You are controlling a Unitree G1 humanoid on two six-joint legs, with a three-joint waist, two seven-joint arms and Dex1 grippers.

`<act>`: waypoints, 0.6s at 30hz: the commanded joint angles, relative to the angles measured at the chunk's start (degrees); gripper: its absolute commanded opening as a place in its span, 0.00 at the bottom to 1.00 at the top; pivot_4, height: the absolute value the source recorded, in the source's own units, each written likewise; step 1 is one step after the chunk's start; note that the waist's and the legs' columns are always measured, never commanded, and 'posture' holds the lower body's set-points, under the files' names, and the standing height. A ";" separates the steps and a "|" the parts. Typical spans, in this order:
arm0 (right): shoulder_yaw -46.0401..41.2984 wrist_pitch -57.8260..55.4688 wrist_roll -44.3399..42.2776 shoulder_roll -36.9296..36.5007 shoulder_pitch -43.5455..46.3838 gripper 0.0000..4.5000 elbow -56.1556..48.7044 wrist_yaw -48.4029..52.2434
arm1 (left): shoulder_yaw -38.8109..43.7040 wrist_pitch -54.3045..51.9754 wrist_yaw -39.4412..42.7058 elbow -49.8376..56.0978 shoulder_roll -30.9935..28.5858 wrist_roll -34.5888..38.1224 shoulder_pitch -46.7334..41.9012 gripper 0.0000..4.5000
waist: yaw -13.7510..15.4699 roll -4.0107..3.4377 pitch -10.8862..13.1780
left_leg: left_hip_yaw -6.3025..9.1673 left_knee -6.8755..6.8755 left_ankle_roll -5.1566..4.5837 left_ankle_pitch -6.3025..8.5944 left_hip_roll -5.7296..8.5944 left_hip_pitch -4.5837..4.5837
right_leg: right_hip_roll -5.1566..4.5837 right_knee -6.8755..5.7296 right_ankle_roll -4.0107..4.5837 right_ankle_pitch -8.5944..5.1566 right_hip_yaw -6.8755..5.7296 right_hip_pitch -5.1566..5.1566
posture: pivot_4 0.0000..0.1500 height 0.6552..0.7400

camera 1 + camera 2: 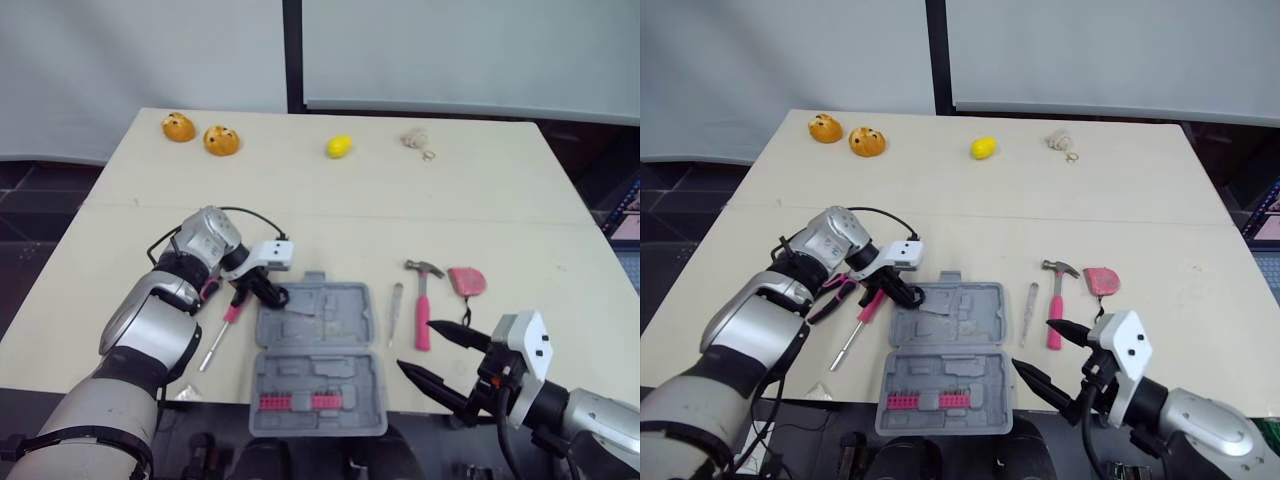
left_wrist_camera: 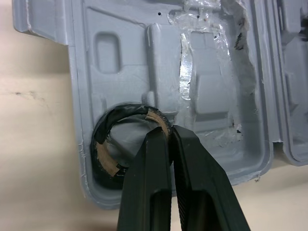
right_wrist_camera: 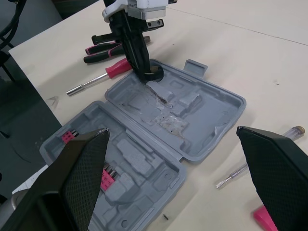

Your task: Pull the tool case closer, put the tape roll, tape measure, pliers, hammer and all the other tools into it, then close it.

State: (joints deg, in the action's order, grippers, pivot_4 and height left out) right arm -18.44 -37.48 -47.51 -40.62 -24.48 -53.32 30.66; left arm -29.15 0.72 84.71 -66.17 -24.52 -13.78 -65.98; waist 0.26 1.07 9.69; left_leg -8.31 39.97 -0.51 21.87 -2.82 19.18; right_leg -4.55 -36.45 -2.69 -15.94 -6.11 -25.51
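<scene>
The left fingers (image 2: pixel 149 183) are pinching the tape roll (image 2: pixel 103 154) in the tool case (image 2: pixel 120 48), hiding part of it; the right fingers (image 3: pixel 72 183) are hanging wide open.

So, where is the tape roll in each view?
Left eye view: tape roll left of centre, at the case's far-left corner.
Right eye view: same corner, left of centre.
Left wrist view: in that corner, at the left gripper's tips.
Right wrist view: under the left gripper, in that corner.
Shared landmark: the left gripper pinching it.
</scene>
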 commanded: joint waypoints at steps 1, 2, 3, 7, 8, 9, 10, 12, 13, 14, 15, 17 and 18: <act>-0.79 1.11 -0.71 0.31 -0.04 1.00 -0.91 -0.04 | 0.94 1.79 0.55 -0.03 -0.24 -1.17 -0.95 0.01 | -0.02 0.00 0.00 | 0.00 0.00 0.00 0.00 0.00 0.00 | 0.00 0.00 0.00 0.00 0.00 0.00 | 1.00 0.87; -0.68 1.13 -0.63 0.35 -0.04 1.00 -0.88 -0.06 | 1.06 1.85 0.45 -0.06 -0.21 -1.27 -0.92 0.01 | -0.03 0.00 0.00 | 0.00 0.00 0.00 0.00 0.00 0.00 | 0.00 0.00 0.00 0.00 0.00 0.00 | 1.00 0.87; -0.61 1.15 -0.62 0.38 -0.01 1.00 -0.89 -0.08 | 1.19 1.80 0.45 -0.10 -0.17 -1.31 -0.91 0.01 | -0.04 0.00 0.00 | 0.00 0.00 0.00 0.00 0.00 0.00 | 0.00 0.00 0.00 0.00 0.01 0.00 | 1.00 0.87; -0.50 1.18 -0.64 0.43 0.14 1.00 -0.86 -0.09 | 1.42 2.45 0.12 0.07 -0.08 -1.85 -0.51 0.01 | -0.05 0.00 0.00 | 0.00 0.00 0.00 0.00 0.00 0.00 | 0.00 0.00 0.00 0.00 0.00 0.00 | 1.00 0.87; -0.52 1.19 -0.68 0.43 0.20 1.00 -0.83 -0.08 | 1.41 2.69 -0.20 0.09 -0.07 -2.13 -0.36 0.01 | -0.06 0.00 0.00 | 0.00 0.00 0.00 0.00 0.00 0.00 | 0.00 0.00 0.00 0.00 0.00 0.00 | 1.00 0.87; -0.50 1.18 -0.70 0.41 0.30 1.00 -0.81 -0.09 | 1.50 2.81 -0.26 0.11 -0.06 -2.28 -0.29 0.01 | -0.06 0.00 0.00 | 0.00 0.00 0.00 0.00 0.00 0.00 | 0.00 0.00 0.00 0.00 0.00 0.00 | 1.00 0.87; -0.49 1.17 -0.71 0.40 0.39 1.00 -0.80 -0.09 | 1.63 2.74 -0.18 0.16 -0.05 -2.37 -0.29 0.01 | -0.07 0.00 0.00 | 0.00 0.00 0.00 0.00 0.00 0.00 | 0.00 0.00 0.00 0.00 0.00 0.00 | 1.00 0.87; -0.49 1.09 -0.82 0.37 0.63 1.00 -0.75 -0.12 | 2.00 2.56 0.29 0.40 -0.11 -2.44 -0.36 0.01 | -0.07 0.00 0.00 | 0.00 0.00 0.00 0.00 0.00 0.00 | 0.00 0.00 0.00 0.00 0.00 0.00 | 1.00 0.87; -0.51 1.06 -0.86 0.36 0.74 1.00 -0.70 -0.10 | 2.18 2.57 0.42 0.54 -0.18 -2.44 -0.38 0.01 | -0.07 0.00 0.00 | 0.00 0.00 0.00 0.00 0.00 0.00 | 0.00 0.00 0.00 0.00 -0.01 0.00 | 1.00 0.87; -0.57 1.04 -0.96 0.36 0.82 1.00 -0.69 -0.09 | 2.32 2.76 0.51 0.82 -0.36 -2.43 -0.31 0.01 | -0.07 0.00 0.00 | 0.00 0.00 0.00 0.00 0.00 0.00 | 0.00 -0.01 0.00 0.00 -0.01 0.00 | 1.00 0.87; -0.61 1.00 -1.07 0.36 0.92 1.00 -0.66 -0.09 | 2.43 2.74 0.78 1.11 -0.58 -2.39 -0.26 0.01 | -0.07 0.00 0.00 | 0.00 0.00 0.00 0.00 0.00 0.00 | 0.00 -0.01 0.00 0.00 -0.01 0.00 | 1.00 0.87; -0.67 0.90 -1.28 0.35 1.16 1.00 -0.60 -0.16 | 2.76 2.60 1.16 1.73 -0.99 -2.19 -0.28 0.16 | -0.07 0.00 0.00 | 0.00 0.00 0.00 0.00 0.00 0.00 | 0.00 -0.01 0.00 0.00 -0.01 0.00 | 1.00 0.87; -0.68 0.85 -1.34 0.33 1.25 1.00 -0.57 -0.19 | 2.92 2.56 1.19 1.91 -1.09 -2.16 -0.31 0.22 | -0.08 0.00 0.00 | 0.00 0.00 0.00 0.00 0.00 0.00 | 0.00 -0.01 0.00 0.00 -0.01 0.00 | 1.00 0.87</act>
State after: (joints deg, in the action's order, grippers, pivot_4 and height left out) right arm -18.41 -37.48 -47.73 -40.62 -23.39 -53.31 30.66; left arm -27.39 3.12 85.26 -65.85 -24.88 -16.08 -65.97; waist 0.18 1.07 9.69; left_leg -8.31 39.97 -0.52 21.87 -2.82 19.18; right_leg -4.55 -36.47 -2.69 -15.94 -6.12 -25.51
